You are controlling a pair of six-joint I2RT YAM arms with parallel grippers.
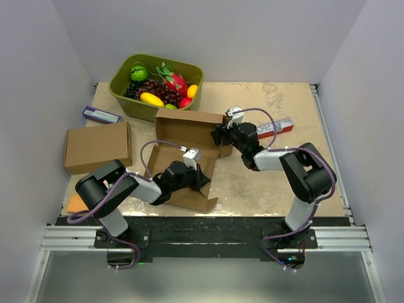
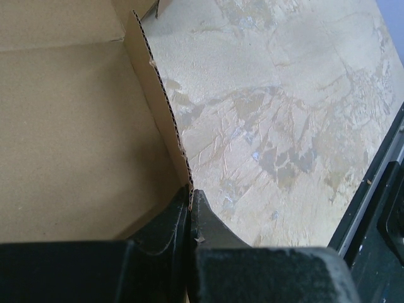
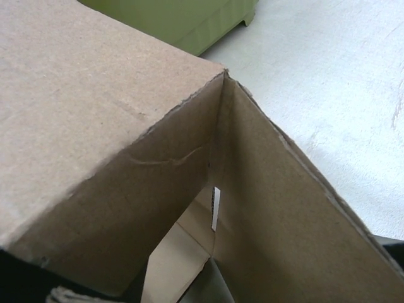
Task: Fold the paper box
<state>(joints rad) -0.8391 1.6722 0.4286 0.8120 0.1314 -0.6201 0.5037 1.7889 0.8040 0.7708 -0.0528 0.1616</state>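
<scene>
Mottled tabletop (image 1: 268, 186) — paper box (image 1: 183, 129) between left gripper (image 1: 204, 179) and right gripper (image 1: 218, 135)

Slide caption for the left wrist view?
Left gripper shut on the paper box's upright wall edge, beside the mottled table.

- The right fingers (image 1: 219, 135) are in sight at a corner of the box (image 1: 189, 126) in the top view; they are spread open.
- In the right wrist view cardboard fills the frame, and the tub (image 3: 189, 19) is cut off at the top.
- In the left wrist view the left fingers (image 2: 211, 230) run off the bottom edge, the box off the left.
- An orange thing (image 1: 77, 203) lies half under the left arm (image 1: 110, 186); we cannot name it.
- The print on the purple carton (image 1: 101, 115) is too small to read.
</scene>
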